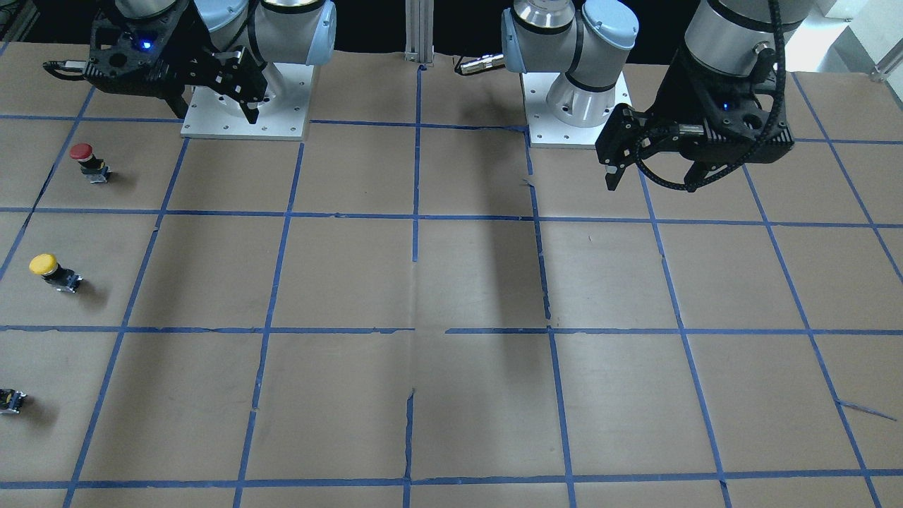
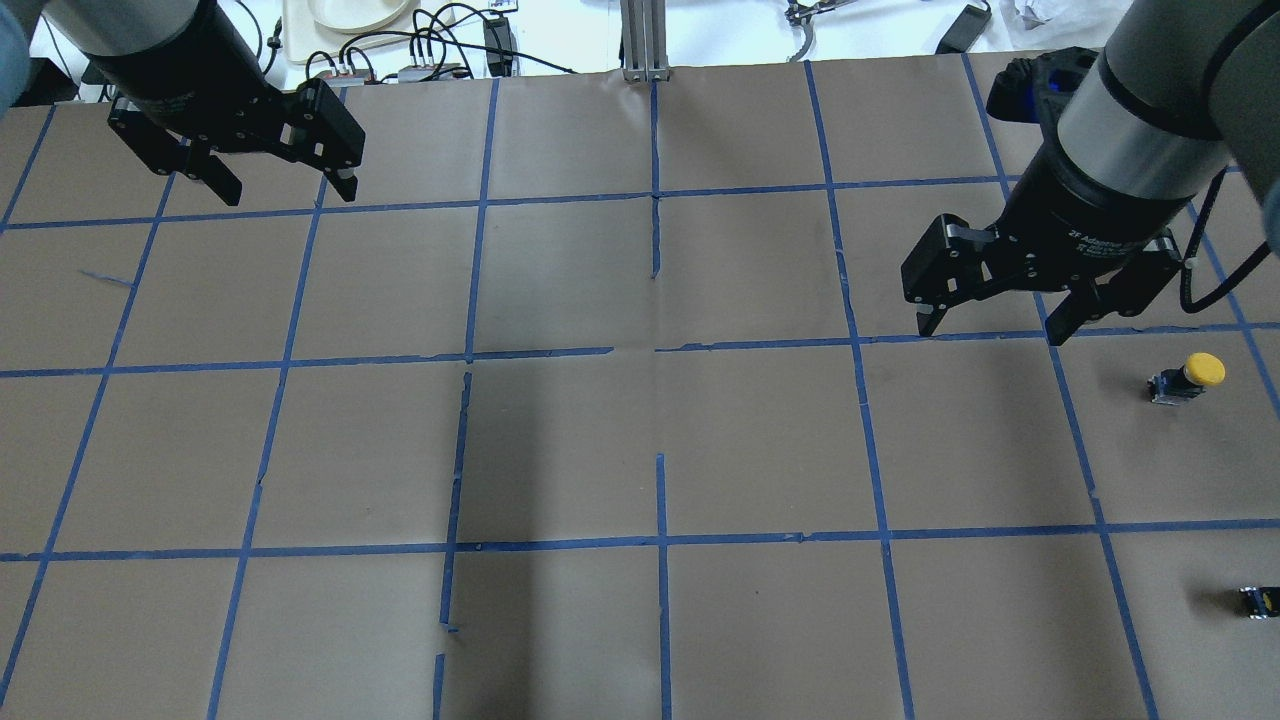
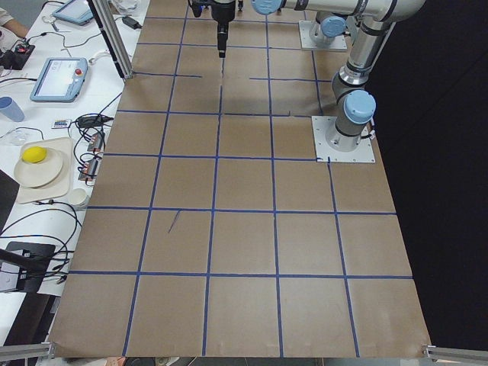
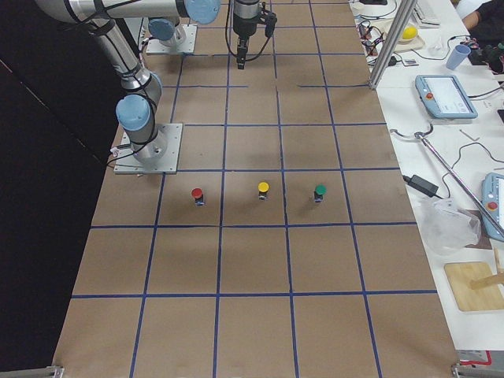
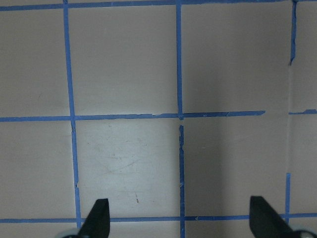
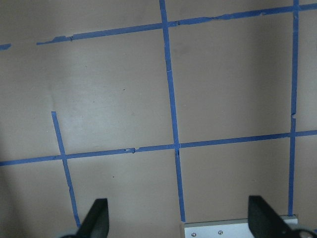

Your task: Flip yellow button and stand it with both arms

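Observation:
The yellow button (image 1: 53, 270) has a round yellow cap and a dark block. It stands on the brown table at the robot's far right side, also seen in the overhead view (image 2: 1187, 378) and the exterior right view (image 4: 263, 190), where its cap is on top. My right gripper (image 2: 990, 330) is open and empty, hovering above the table inward of the button; it also shows in the front view (image 1: 215, 113). My left gripper (image 2: 285, 190) is open and empty, far across the table (image 1: 652, 183). Both wrist views show only open fingertips (image 5: 99, 218) (image 6: 99, 218) over bare paper.
A red-capped button (image 1: 88, 161) stands nearer the robot than the yellow one, and a small dark block (image 1: 10, 401) lies farther out. A green-capped button (image 4: 320, 191) shows in that row. The arms' base plates (image 1: 247, 106) are bolted at the table's robot side. Blue tape lines grid the paper.

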Controlling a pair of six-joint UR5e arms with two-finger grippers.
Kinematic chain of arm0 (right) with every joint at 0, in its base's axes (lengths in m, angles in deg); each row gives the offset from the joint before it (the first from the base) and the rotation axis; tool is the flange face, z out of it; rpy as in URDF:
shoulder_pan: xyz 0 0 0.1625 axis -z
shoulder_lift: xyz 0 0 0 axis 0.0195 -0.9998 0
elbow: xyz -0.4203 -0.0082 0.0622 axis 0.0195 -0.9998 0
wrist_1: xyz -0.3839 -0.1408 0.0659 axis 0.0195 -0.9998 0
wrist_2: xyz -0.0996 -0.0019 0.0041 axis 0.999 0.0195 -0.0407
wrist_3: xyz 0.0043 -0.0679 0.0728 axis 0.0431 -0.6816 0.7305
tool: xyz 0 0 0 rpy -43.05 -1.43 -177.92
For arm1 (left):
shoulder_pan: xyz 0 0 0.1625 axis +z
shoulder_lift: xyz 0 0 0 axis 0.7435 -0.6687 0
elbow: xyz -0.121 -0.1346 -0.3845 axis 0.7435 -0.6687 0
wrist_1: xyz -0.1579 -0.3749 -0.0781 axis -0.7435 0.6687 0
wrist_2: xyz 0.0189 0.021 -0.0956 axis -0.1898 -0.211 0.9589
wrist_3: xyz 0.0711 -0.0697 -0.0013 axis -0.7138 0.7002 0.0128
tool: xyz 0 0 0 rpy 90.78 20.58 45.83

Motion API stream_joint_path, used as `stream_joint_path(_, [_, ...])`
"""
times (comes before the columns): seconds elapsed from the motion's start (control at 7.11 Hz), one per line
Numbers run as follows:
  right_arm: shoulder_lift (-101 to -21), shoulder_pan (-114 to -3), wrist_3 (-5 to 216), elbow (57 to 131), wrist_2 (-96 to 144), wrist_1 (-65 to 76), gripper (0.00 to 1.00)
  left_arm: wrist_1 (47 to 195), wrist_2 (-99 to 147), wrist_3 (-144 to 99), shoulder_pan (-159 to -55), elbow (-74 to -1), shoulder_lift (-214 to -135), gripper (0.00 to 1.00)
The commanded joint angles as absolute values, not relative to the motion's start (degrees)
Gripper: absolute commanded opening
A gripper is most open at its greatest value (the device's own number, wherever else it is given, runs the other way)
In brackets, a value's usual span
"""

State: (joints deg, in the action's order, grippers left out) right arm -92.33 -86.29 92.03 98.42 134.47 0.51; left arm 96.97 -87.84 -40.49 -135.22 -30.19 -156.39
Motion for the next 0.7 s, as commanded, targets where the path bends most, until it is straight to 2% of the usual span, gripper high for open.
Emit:
stream_joint_path(0.0, [-92.3,-86.3,92.4,97.2,134.7,0.7,1.00,96.9,-87.8,-40.5,-135.2,-30.2,-156.5,0.99])
stream_joint_path(0.56, [-92.5,-86.3,92.5,97.6,134.8,1.1,1.00,96.9,-87.9,-40.5,-135.2,-30.1,-156.5,0.99])
